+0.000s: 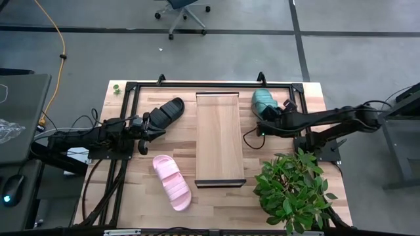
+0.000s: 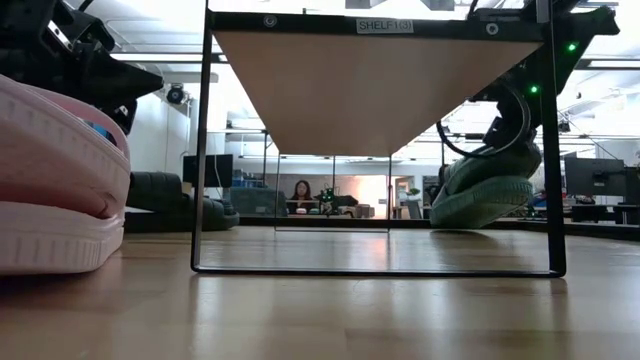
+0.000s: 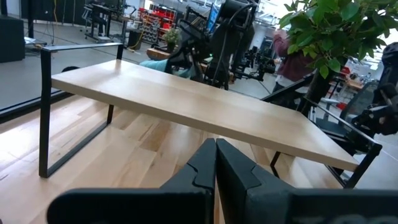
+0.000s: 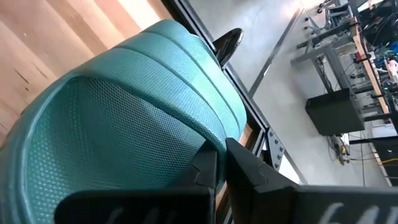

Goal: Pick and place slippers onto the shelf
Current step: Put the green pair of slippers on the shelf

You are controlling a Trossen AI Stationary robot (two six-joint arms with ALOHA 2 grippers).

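1. The counter [image 1: 131, 196] is light wood. It stands on a grey floor, and a big room with desks lies behind it.
2. A small label on the shelf [image 1: 220, 137] reads "SHELF".
3. There are three slippers: the teal slipper [image 1: 264, 100] far right, the black slipper [image 1: 167, 111] far left, the pink slipper [image 1: 172, 182] near left. One plant [image 1: 292, 190] stands near right.
4. The right gripper [image 1: 270, 113] has its jaws closed on the teal slipper's edge.
5. The left gripper [image 1: 149, 126] is beside the black slipper, jaws closed and holding nothing.
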